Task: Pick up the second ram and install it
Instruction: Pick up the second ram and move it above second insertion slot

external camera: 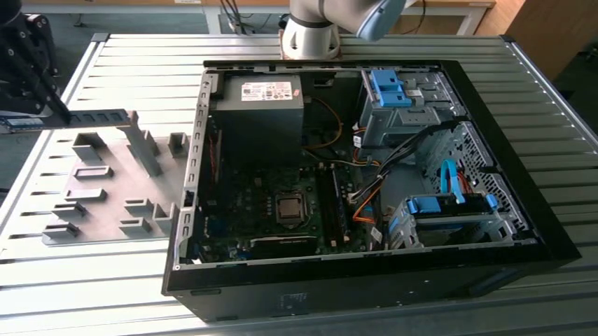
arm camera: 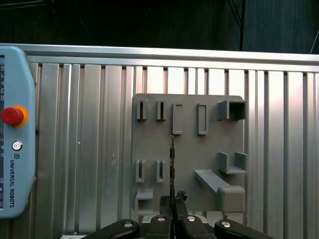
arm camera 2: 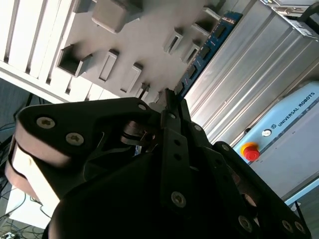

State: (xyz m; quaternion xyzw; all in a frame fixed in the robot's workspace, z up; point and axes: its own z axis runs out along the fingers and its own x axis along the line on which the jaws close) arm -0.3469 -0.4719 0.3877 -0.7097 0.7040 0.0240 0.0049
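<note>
Blue second ram (external camera: 89,117) | clamped between jaws; above grey fixture (external camera: 112,190)

You're in a robotics lab or test cell, not a home or an office. The arm's base (external camera: 313,35) stands at the back of a ribbed aluminium table (external camera: 94,301), the sort built for rigs. On it sit an open computer case (external camera: 374,287), its board and cables bare, and a grey plate (external camera: 103,210) of holder blocks. A control tablet (arm camera: 15,149) with a red stop button (arm camera: 12,115) lies on the table. The gripper (arm camera: 173,201) pinches a memory stick (external camera: 94,117).
</note>
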